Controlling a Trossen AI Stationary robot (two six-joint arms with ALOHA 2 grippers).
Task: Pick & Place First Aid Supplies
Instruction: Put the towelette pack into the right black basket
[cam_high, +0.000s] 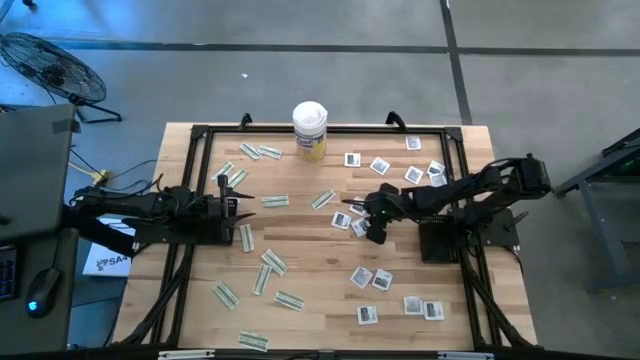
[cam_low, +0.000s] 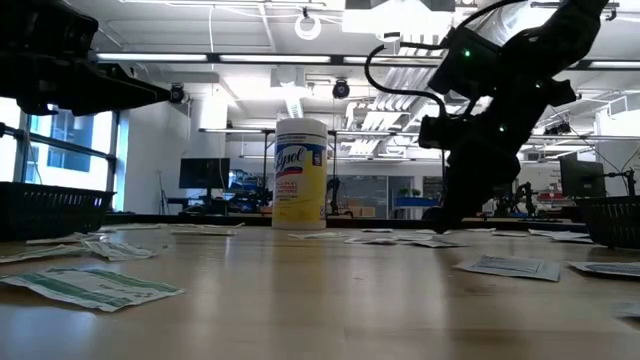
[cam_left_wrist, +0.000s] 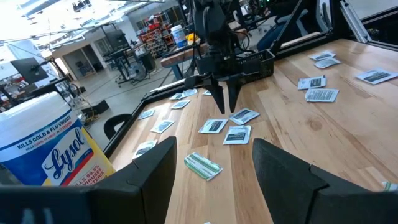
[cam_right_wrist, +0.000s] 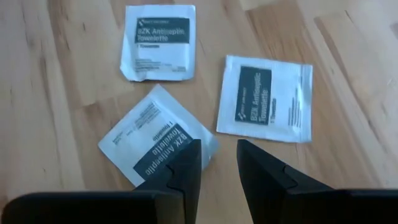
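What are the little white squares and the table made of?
The little white squares look like thin matte paper or foil packets: flat, faintly creased, with printed dark labels. The table looks like pale wooden planks; you can see grain and seams.

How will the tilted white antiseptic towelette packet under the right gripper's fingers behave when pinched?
The flat white antiseptic towelette packet probably weighs little and flexes. Lying flush on the wooden table, it may slide rather than lift. The right gripper stands just over its corner.
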